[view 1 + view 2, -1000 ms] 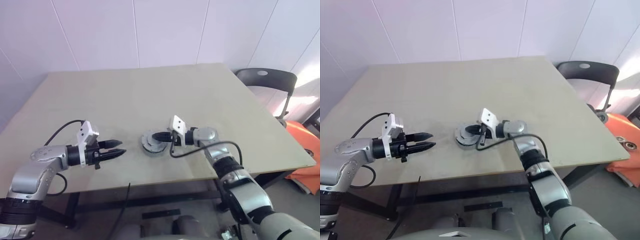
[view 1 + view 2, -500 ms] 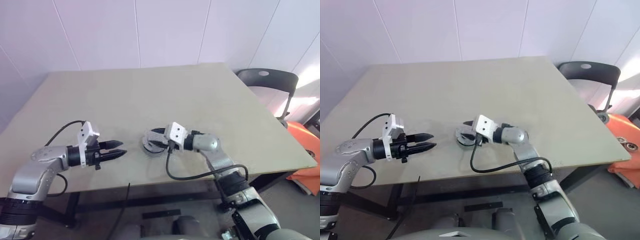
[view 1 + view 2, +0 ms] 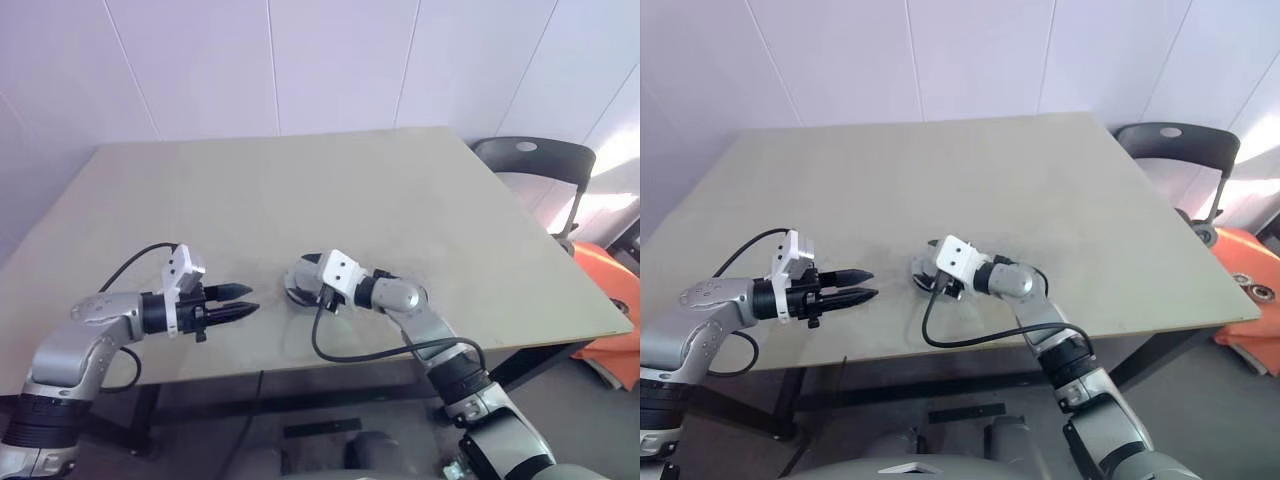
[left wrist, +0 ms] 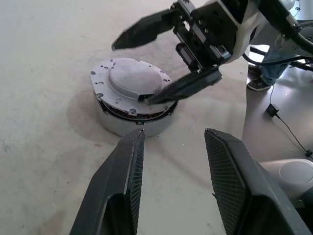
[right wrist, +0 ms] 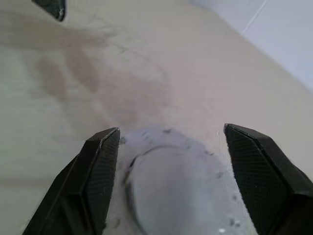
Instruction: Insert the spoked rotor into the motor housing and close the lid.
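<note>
The pale beige wooden table (image 3: 300,190) carries the assembled motor near the middle of its front edge: a low round motor housing with a silver wall and dark rim (image 4: 128,119), capped by the flat round grey lid with a raised central dome (image 4: 129,81). The lid sits on top of the housing, slightly askew, with a dark gap showing under its near side. The spoked rotor cannot be made out.

The right arm reaches in from the front edge, elbow bent, its forearm running level towards the motor. The right gripper (image 4: 161,58) hangs over the lid with its two black fingers spread wide apart, holding nothing; one fingertip (image 4: 155,97) lies at or just above the lid's edge, the other is raised clear of it.

The left arm is bent at the front left corner of the table, its forearm pointing across at the motor. The left gripper (image 3: 240,300) hovers near the housing, well short of touching, fingers partly apart and empty.
</note>
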